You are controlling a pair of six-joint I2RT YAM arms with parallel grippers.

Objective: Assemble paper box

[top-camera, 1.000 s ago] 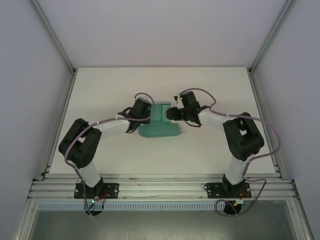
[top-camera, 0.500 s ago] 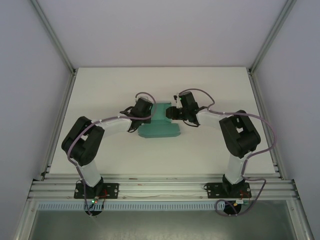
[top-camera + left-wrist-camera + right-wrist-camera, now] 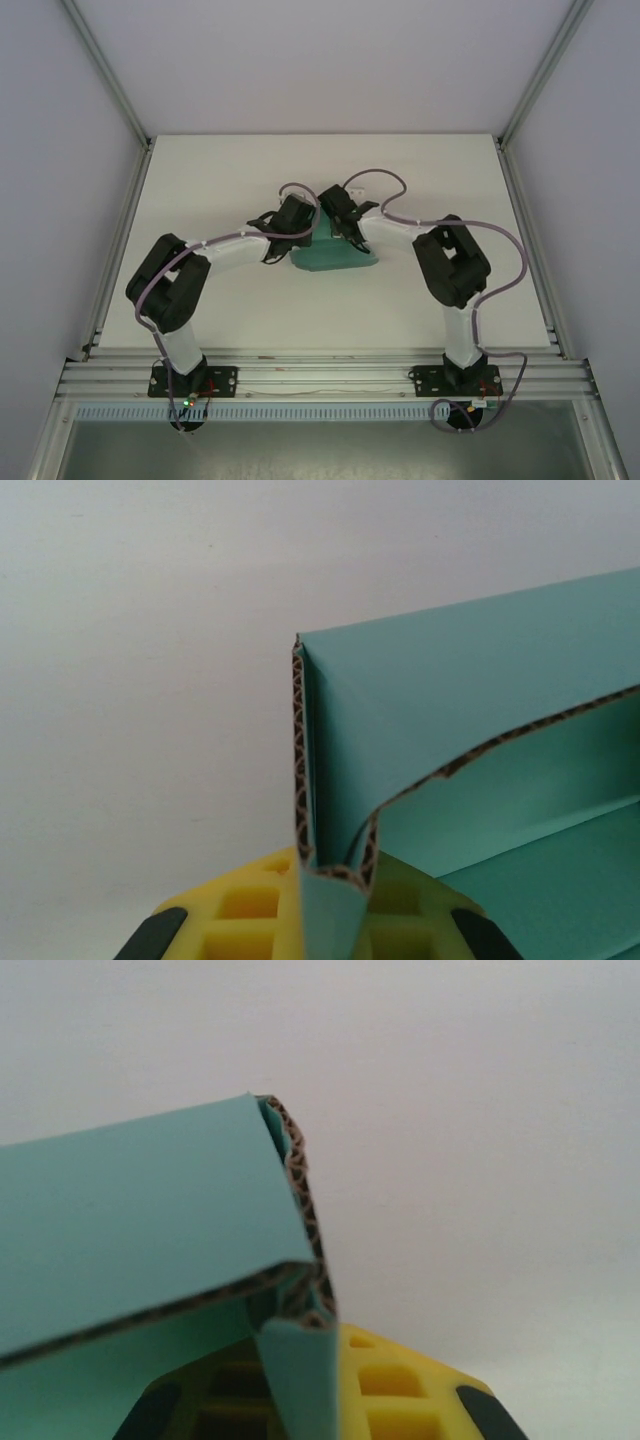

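The paper box [image 3: 335, 255] is being seen in plain, unprinted teal-green, while its cut edges are being shown in brown with a wavy corrugated pattern. The worktop [image 3: 220, 180] is being rendered in plain white. The left fingers [image 3: 245, 905] and the right fingers [image 3: 400, 1390] are being shown in bright yellow, patterned with a grid of square recesses and marked with black at the outer corners. The arms [image 3: 235, 248] are being displayed in white and black sections, the cables [image 3: 376, 172] in pale lilac.
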